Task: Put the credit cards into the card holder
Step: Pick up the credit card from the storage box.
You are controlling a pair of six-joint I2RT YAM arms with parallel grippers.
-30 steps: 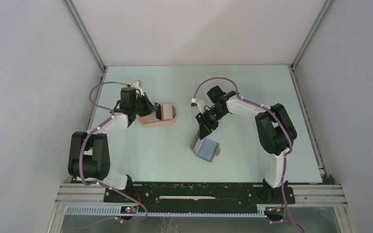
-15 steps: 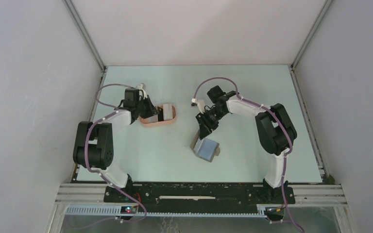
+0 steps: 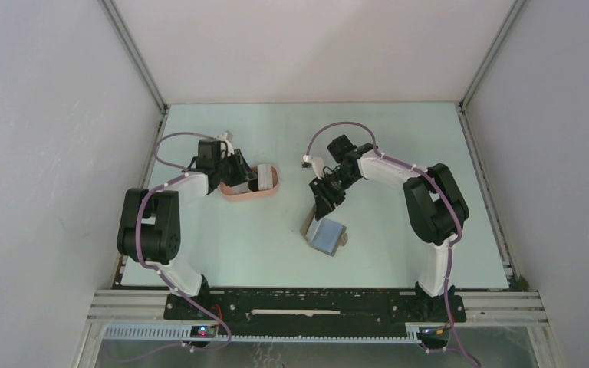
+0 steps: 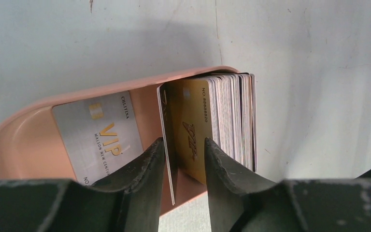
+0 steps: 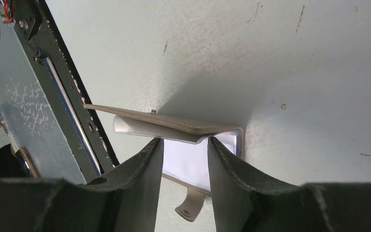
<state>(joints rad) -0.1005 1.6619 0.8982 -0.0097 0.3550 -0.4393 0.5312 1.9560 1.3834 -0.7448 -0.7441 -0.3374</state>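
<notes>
- The left gripper (image 4: 183, 142) was positioned at the pink tray of cards, which was set on the left part of the table (image 3: 399, 138).
- Its fingers (image 4: 142, 166) were parted by a narrow gap; one thin card (image 4: 164, 125), standing on edge, was seen between them just beside the left finger, and was not pressed from both sides.
- A stack of credit cards (image 4: 232, 121) was stood on edge at one end of the tray, with a gold card (image 4: 191, 121) at its front.
- A silver card (image 4: 96, 135) marked VIP was laid flat on the tray's floor, beside the stack.
- The right gripper (image 5: 184, 142) was lowered onto the grey wallet (image 3: 327, 236) near the table's middle, well apart from the tray.
- Its fingers (image 5: 224, 169) were likewise slightly parted, with the wallet's pale inside shown between them and nothing clamped.
- The wallet's flap (image 5: 149, 118) was raised off the table and lay across the fingertips; whether it was being touched could not be told.
- A snap tab (image 5: 191, 205) was seen at the wallet's near edge.
</notes>
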